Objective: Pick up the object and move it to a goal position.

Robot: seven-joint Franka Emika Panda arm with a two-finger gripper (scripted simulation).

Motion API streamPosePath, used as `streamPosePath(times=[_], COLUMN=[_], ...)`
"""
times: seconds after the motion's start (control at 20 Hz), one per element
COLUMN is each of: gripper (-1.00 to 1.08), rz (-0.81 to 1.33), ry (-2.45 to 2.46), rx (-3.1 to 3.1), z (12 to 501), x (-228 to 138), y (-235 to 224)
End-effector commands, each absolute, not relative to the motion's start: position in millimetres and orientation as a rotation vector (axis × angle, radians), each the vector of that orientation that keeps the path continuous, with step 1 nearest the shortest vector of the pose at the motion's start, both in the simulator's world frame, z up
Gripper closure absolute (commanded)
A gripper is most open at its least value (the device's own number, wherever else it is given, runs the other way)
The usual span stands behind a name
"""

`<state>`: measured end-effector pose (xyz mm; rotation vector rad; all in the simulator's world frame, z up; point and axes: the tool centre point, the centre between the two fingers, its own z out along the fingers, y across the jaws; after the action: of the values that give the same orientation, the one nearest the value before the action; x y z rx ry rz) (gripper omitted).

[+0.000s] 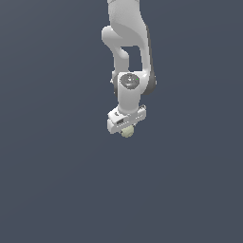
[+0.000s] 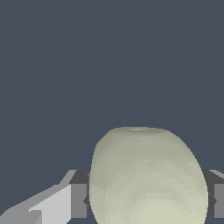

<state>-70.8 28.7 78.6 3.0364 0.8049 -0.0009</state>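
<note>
The object, a small pale yellowish-green ball (image 1: 126,133), shows just under the white gripper (image 1: 126,131) near the middle of the exterior view. Seen from the wrist, the ball (image 2: 148,175) looms large between the two dark finger pads (image 2: 79,200), which press against both its sides. The gripper (image 2: 148,199) is shut on the ball. In the exterior view the hand hides the fingers and the upper part of the ball. No goal marker is visible in either view.
The white arm (image 1: 128,42) comes down from the top of the exterior view. Around it there is only a plain dark blue-grey surface (image 1: 52,180).
</note>
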Motion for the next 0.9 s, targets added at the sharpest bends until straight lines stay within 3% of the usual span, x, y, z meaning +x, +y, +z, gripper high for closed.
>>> streamPosePath(times=[0.0,0.85], gripper=[1.08,1.08], rz=[0.000,0.001], ry=[0.806,0.808], rx=[3.036,3.037], z=[95.9,270.6], x=[-70.8,-70.9], y=[27.6,14.1])
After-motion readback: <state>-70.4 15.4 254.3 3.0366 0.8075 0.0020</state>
